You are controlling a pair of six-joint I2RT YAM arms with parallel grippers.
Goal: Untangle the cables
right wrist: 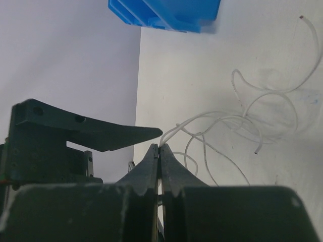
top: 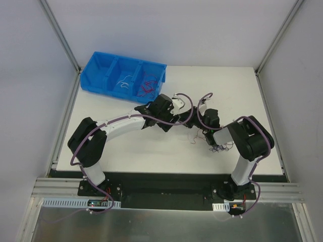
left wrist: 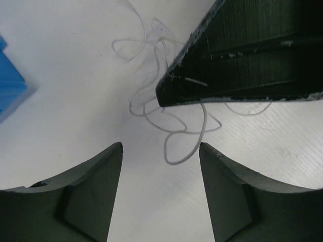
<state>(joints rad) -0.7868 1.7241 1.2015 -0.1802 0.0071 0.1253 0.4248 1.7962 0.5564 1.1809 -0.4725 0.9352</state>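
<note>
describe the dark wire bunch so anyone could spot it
On the white table, find the right arm. Just left of its elbow lies a small, curly dark wire bunch. Unlike the white wires and red wires in the blue bin, it lies on the table.

two robot arms, left arm (top: 120,126) and right arm (top: 248,137), one gripper each, left gripper (left wrist: 160,148) and right gripper (right wrist: 159,147); one blue bin (top: 90,76) with three compartments; at least four clumps of cables: white clump (top: 123,83), red clump (top: 148,86), loose white clump (left wrist: 174,128), dark clump (top: 220,147); single wires uncountable
</note>
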